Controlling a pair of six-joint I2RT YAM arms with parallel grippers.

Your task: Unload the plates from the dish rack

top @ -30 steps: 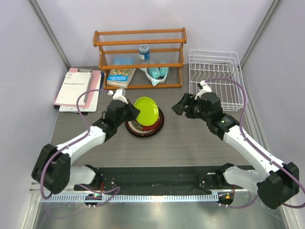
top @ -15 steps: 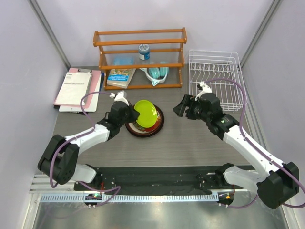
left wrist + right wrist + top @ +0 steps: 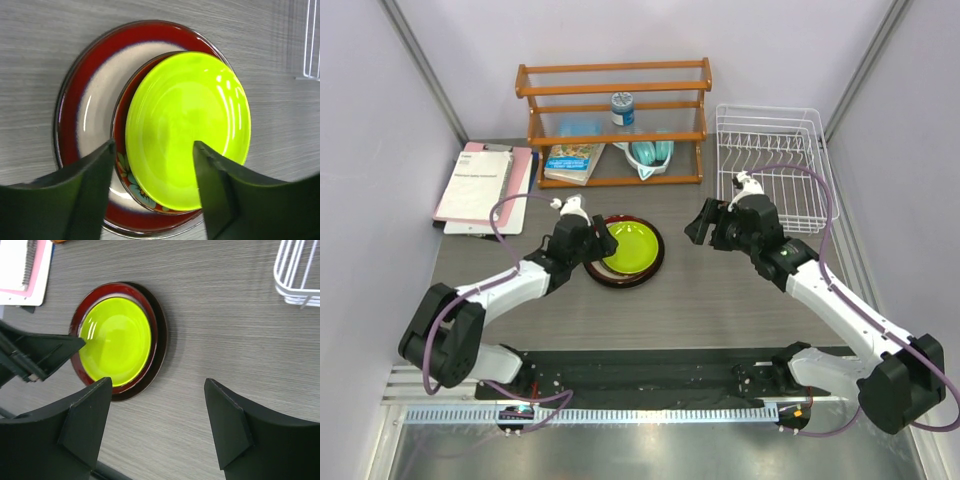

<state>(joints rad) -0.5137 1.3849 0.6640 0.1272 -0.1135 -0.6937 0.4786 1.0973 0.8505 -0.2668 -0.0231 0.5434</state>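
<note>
Looking at the top view, the lime green plate [image 3: 625, 247] is seen lying on the other plates, well left of the dish rack [image 3: 770, 110]. The left gripper [image 3: 595, 240] is parked at the plate edge farthest from the rack, and the right gripper [image 3: 705, 222] is hung just off the rack's near-left corner.

In the left wrist view, the jaws are spread apart at the green plate's rim. The patterned red plate [image 3: 120, 120] and dark red plate [image 3: 95, 125] are stacked beneath it.

In the right wrist view, the jaws are held wide over the table [image 3: 225, 315], clamped on nothing.
</note>
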